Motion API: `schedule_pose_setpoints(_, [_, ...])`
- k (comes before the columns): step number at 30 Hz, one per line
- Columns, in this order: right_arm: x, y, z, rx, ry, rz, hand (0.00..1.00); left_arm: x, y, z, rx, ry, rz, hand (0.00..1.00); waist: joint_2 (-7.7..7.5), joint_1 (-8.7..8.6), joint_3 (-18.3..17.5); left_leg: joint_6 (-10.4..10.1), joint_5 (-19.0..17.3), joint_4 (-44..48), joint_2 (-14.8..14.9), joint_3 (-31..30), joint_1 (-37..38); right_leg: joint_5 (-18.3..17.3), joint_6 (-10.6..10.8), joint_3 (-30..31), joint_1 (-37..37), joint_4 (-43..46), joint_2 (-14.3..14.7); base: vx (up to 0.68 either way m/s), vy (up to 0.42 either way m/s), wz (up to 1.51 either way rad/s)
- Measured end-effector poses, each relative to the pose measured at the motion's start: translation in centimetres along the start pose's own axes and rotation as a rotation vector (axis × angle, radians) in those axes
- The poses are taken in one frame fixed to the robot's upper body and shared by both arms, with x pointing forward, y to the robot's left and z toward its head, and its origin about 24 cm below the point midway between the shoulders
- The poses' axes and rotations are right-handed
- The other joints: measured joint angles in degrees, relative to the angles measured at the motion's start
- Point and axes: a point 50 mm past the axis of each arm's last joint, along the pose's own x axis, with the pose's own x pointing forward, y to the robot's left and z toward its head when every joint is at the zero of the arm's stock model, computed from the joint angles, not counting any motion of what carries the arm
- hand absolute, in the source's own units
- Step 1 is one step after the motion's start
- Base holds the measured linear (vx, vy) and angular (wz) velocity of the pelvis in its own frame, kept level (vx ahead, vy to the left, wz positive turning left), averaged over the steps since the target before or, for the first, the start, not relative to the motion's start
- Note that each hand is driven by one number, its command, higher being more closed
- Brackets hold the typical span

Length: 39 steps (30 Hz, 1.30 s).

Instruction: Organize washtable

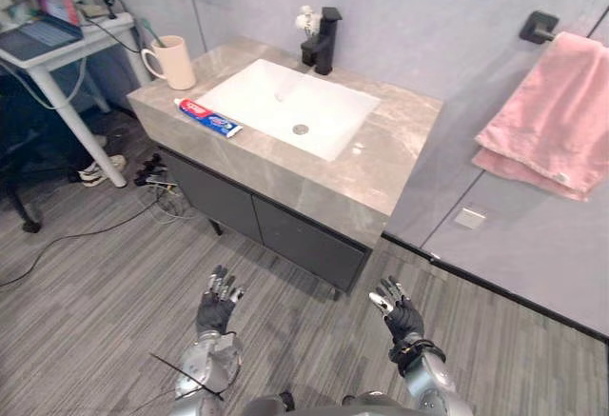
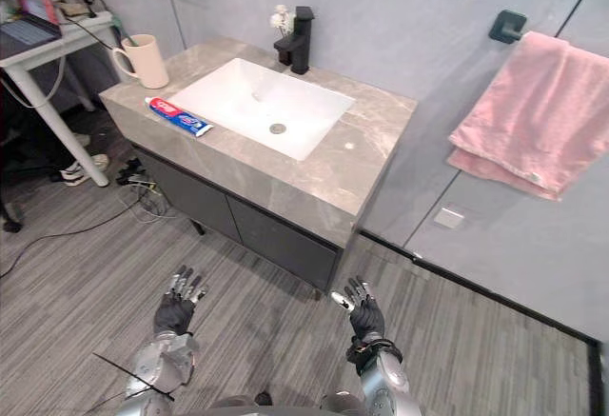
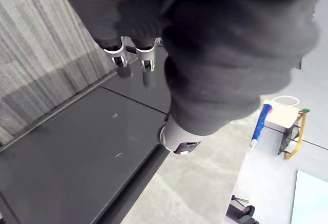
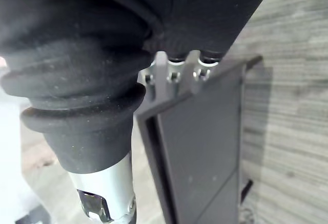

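The sink [image 1: 333, 111] sits in the middle of the table [image 1: 404, 135], and the tap [image 1: 322, 43] stands behind it. The toothpaste tube [image 1: 208, 117] lies on the table just left of the sink. The mug [image 1: 171, 62] stands at the table's back left corner. The towel [image 1: 552, 116] hangs on the wall [image 1: 428, 26] to the right.

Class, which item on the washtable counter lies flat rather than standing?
The toothpaste tube, flat beside the basin; the cream mug stands upright.
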Motion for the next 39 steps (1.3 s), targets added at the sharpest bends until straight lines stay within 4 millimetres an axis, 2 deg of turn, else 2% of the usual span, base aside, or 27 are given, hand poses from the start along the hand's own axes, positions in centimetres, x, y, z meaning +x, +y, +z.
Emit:
schedule_pose_setpoints(5, [-0.1,-0.3,0.0,0.0,0.003,-0.007,0.0,-0.1,0.1,-0.4,0.002,0.022,0.0,0.0,-0.06,0.01,-0.1,-1.0,4.1,-6.7,0.1,-1.6,1.8,2.4,0.0,-1.8,0.7,-3.8,-0.3,-0.02,-0.082,0.14])
schedule_pose_setpoints(6, [-0.2,-0.8,-0.7,0.017,0.033,-0.033,0.0,0.0,0.8,-1.4,0.019,0.077,0.024,0.0,1.96,0.43,-1.2,-1.5,10.7,-17.1,0.0,-3.7,5.7,5.7,0.3,-3.6,2.9,-9.2,-1.1,-0.01,-0.03,0.1])
schedule_pose_setpoints(12, [-0.2,-0.9,-0.6,0.019,0.03,-0.038,0.0,0.0,0.9,-1.3,0.019,0.075,0.026,0.0,2.54,0.56,-1.6,-1.9,10.6,-17.5,0.0,-3.9,5.6,5.6,0.4,-4.4,2.8,-9.3,-1.1,0.0,-0.001,0.04])
schedule_pose_setpoints(15, [-0.2,-1.3,-0.4,0.025,0.02,-0.054,0.0,0.1,1.5,-1.0,-0.006,0.059,0.06,0.0,2.26,0.9,-1.5,-2.5,11.3,-18.8,0.2,-4.5,5.0,4.7,-0.1,-7.2,2.1,-9.3,-1.5,0.0,-0.025,0.25])
schedule_pose_setpoints(20, [-0.3,-2.5,0.3,0.036,-0.015,-0.118,0.0,0.2,2.2,-0.5,-0.028,0.039,0.094,0.0,1.87,2.13,-1.3,-2.7,12.9,-20.0,0.7,-5.9,2.4,4.2,0.6,-19.1,1.6,-9.1,-3.6,0.04,-0.045,0.52])
schedule_pose_setpoints(22, [-0.4,-2.8,0.4,0.034,-0.02,-0.14,0.0,0.2,2.5,-0.1,-0.031,0.023,0.112,0.0,1.53,2.64,-1.1,-2.6,12.9,-19.8,0.7,-6.0,2.6,3.5,0.9,-21.2,2.2,-8.9,-4.0,0.06,-0.044,0.57])
schedule_pose_setpoints(23, [-0.2,-2.8,0.7,0.029,-0.031,-0.142,0.0,0.1,2.7,0.4,-0.035,-0.001,0.13,0.0,1.0,3.71,-0.9,-2.4,12.6,-19.5,0.5,-6.0,2.6,2.6,1.6,-22.0,2.2,-8.3,-4.3,0.09,-0.023,0.34])
schedule_pose_setpoints(25, [0.1,-2.5,1.1,0.022,-0.043,-0.131,0.0,-0.1,3.1,1.0,-0.038,-0.032,0.148,0.0,0.36,4.81,-0.5,-1.4,11.3,-18.0,-0.5,-6.0,2.5,0.7,1.5,-22.8,2.5,-7.1,-5.4,0.12,0.012,0.29])
schedule_pose_setpoints(26, [0.3,-2.4,1.2,0.023,-0.049,-0.129,0.0,-0.4,3.3,1.0,-0.037,-0.034,0.163,0.0,-0.06,4.72,-0.2,-0.5,8.5,-14.7,-2.1,-5.9,2.1,-1.1,2.1,-24.1,3.3,-4.6,-7.1,0.18,0.059,0.41])
schedule_pose_setpoints(27, [0.3,-2.5,1.3,0.024,-0.052,-0.132,0.0,-0.5,3.3,1.0,-0.039,-0.036,0.165,0.0,-0.37,4.63,0.0,-0.1,7.3,-13.2,-2.6,-5.7,1.9,-1.7,2.5,-25.0,3.7,-3.4,-7.7,0.2,0.071,0.46])
schedule_pose_setpoints(28, [0.3,-2.7,1.4,0.022,-0.055,-0.139,0.0,-0.5,3.2,1.0,-0.044,-0.036,0.166,0.0,0.02,4.73,0.1,0.5,5.6,-11.1,-3.3,-6.0,1.8,-2.1,3.0,-26.5,3.4,0.0,-8.6,0.15,0.1,0.33])
schedule_pose_setpoints(29, [0.4,-2.7,1.6,0.015,-0.057,-0.138,0.0,-0.6,3.3,0.9,-0.044,-0.034,0.168,0.0,0.82,4.92,0.5,1.2,3.6,-8.2,-3.7,-6.7,1.4,-2.3,3.3,-28.2,1.2,8.3,-9.7,0.12,0.135,0.43])
schedule_pose_setpoints(30, [0.3,-2.7,1.5,0.015,-0.058,-0.139,0.0,-0.6,3.5,1.1,-0.034,-0.038,0.169,0.0,1.08,4.58,0.6,2.4,1.7,-5.8,-4.6,-8.0,2.2,-1.2,1.1,-28.4,-2.7,20.1,-11.4,0.12,0.158,0.46])
schedule_pose_setpoints(31, [0.2,-2.8,1.5,0.014,-0.055,-0.142,0.0,-0.6,3.6,1.2,-0.027,-0.04,0.169,0.0,1.05,4.51,0.7,3.2,0.9,-4.9,-5.1,-8.9,2.7,0.5,-1.8,-28.1,-4.7,25.9,-12.1,0.21,0.169,0.68])
schedule_pose_setpoints(32, [0.0,-2.9,1.2,0.018,-0.048,-0.147,0.0,-0.6,3.5,1.5,-0.014,-0.049,0.161,0.0,1.49,3.86,1.0,4.8,-0.6,-3.7,-6.0,-10.9,4.4,4.5,-8.4,-26.7,-8.2,35.0,-12.7,0.36,0.164,0.76])
schedule_pose_setpoints(33, [-0.3,-2.7,0.7,0.022,-0.035,-0.139,0.0,-0.6,3.4,1.8,-0.006,-0.059,0.153,0.0,0.75,3.38,1.5,6.3,-1.8,-3.2,-7.2,-12.8,6.2,1.3,-6.8,-22.9,-10.6,40.5,-11.3,0.38,0.137,0.78])
schedule_pose_setpoints(34, [-0.6,-2.5,0.5,0.033,-0.036,-0.137,0.0,-0.5,3.4,1.9,-0.002,-0.064,0.153,0.0,0.26,3.32,1.6,6.8,-2.2,-2.9,-7.6,-13.7,6.8,-0.6,-6.2,-21.2,-11.5,42.0,-10.1,0.4,0.099,0.79])
schedule_pose_setpoints(35, [-1.1,-2.1,0.5,0.055,-0.053,-0.133,0.0,-0.5,3.2,2.2,-0.003,-0.073,0.141,0.0,-0.3,2.93,1.9,7.6,-3.2,-2.1,-8.2,-15.8,7.8,-3.8,-4.0,-19.2,-13.4,42.6,-7.4,0.26,0.048,0.66])
schedule_pose_setpoints(37, [-1.9,-1.9,0.7,0.069,-0.078,-0.126,0.0,-0.4,2.6,2.0,-0.008,-0.067,0.121,0.0,-0.24,2.07,2.0,8.6,-4.9,-1.8,-8.3,-17.8,10.1,-6.8,-1.6,-18.6,-16.3,39.9,-3.5,0.34,0.049,0.67])
schedule_pose_setpoints(38, [-2.2,-1.7,1.0,0.075,-0.097,-0.12,0.0,-0.3,1.9,2.0,-0.008,-0.064,0.092,0.0,-0.07,1.94,2.5,9.7,-6.4,-2.3,-8.3,-18.5,12.7,-7.2,-1.1,-20.0,-18.2,36.5,-1.5,0.43,0.041,0.39])
schedule_pose_setpoints(39, [-2.4,-1.6,1.1,0.084,-0.106,-0.118,0.0,-0.2,1.5,1.9,-0.004,-0.059,0.071,0.0,0.04,1.85,2.6,9.6,-6.8,-2.6,-8.2,-18.6,13.9,-7.0,-0.9,-21.2,-19.2,33.5,-0.6,0.55,0.042,0.09])
